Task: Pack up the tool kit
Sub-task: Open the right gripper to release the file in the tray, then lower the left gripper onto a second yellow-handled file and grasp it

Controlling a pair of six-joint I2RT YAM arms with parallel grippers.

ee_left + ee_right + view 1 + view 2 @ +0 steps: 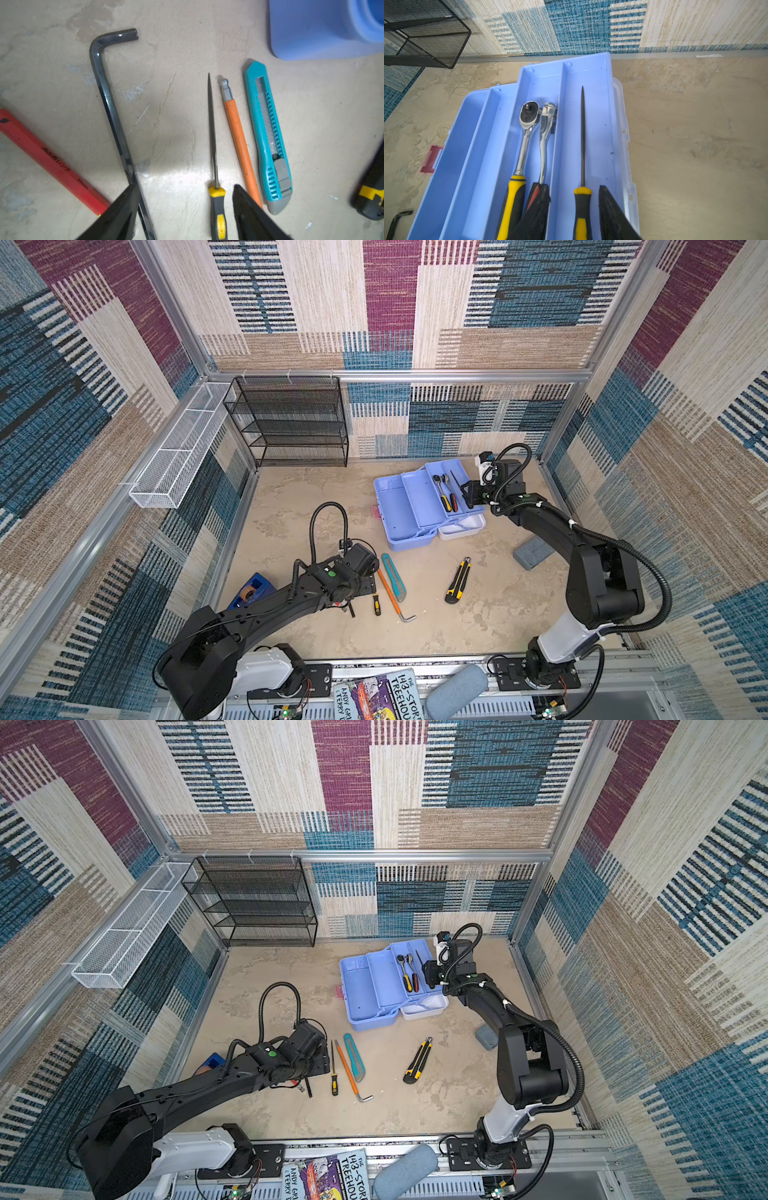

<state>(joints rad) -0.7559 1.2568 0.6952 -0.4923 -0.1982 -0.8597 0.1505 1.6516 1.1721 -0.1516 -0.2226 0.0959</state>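
Currently: left claw point(185, 187) and right claw point(571, 186) both spread; tool box point(395, 506) open at the far right of the surface point(498, 614).
Right claw, parted, straddles the handle of a file point(582, 135) lying in the right compartment of the tray point(600, 128), beside two ratchets point(527, 133) in the next compartment. Left claw hangs wide at the near left, straddling a second file point(213, 135) on the surface, with an orange hex key point(239, 141) and a teal knife point(268, 135) just right of it.
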